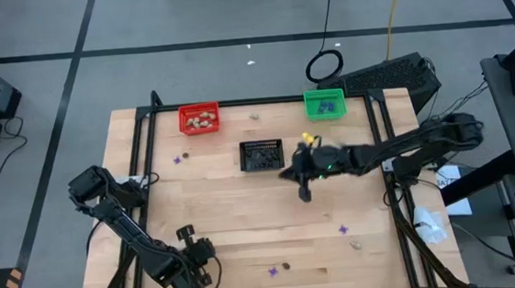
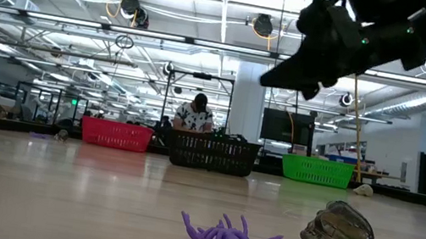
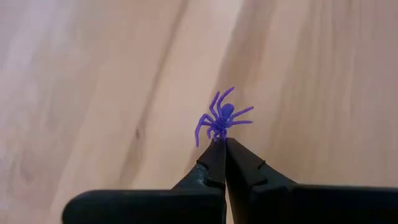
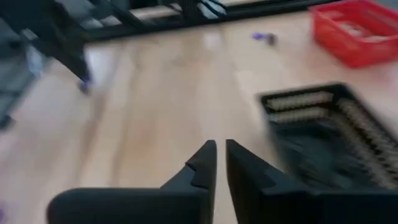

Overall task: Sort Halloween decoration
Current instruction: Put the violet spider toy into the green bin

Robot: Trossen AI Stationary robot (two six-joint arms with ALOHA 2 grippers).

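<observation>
three baskets: red (image 1: 198, 119) with pale lumps, green (image 1: 324, 104) with perhaps purple bits, black (image 1: 261, 155)

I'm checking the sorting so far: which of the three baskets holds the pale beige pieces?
The red basket, at the table's far left. Pale lumps lie inside it; the green basket holds dark purple bits, and the black basket's contents cannot be made out.

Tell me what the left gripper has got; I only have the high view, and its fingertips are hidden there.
Observer: The left gripper is shut on a leg of a purple spider; its wrist camera shows it.
Operator: Report the right gripper.
Observer: The right gripper has its fingers slightly parted with nothing between them, near the black basket.
Operator: Identify the dark bit beside the loose spider on the table.
Observer: The low view shows a glossy skull, lying close to that spider without touching it.
</observation>
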